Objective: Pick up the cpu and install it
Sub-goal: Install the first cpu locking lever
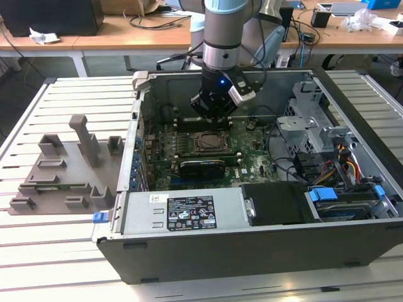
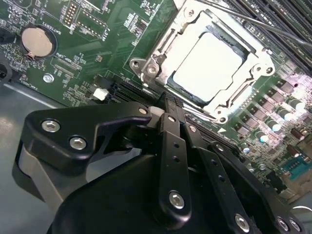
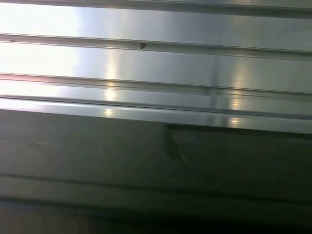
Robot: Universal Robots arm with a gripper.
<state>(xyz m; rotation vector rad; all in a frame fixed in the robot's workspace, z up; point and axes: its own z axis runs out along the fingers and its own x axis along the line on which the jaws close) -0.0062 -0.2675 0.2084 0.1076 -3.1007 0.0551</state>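
The cpu (image 2: pixel 207 66) sits flat inside the motherboard socket (image 2: pixel 146 68). The end effector (image 1: pixel 213 115) hangs just above the socket, its fingers (image 2: pixel 171 146) pressed together and holding nothing.

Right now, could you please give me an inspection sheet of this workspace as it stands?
Surface: slatted metal table carrying an open computer case.
Job's things: cpu sits in the motherboard socket frame, silvery top showing.
Clutter: grey plastic fixture tray on the exterior view's left of the case.
Grippers: end effector hangs above the motherboard beside the socket, fingers close together, nothing between them.
Cables: coloured wire bundle near the drive bays.
Surroundings: wooden desks behind, with cables and loose items.
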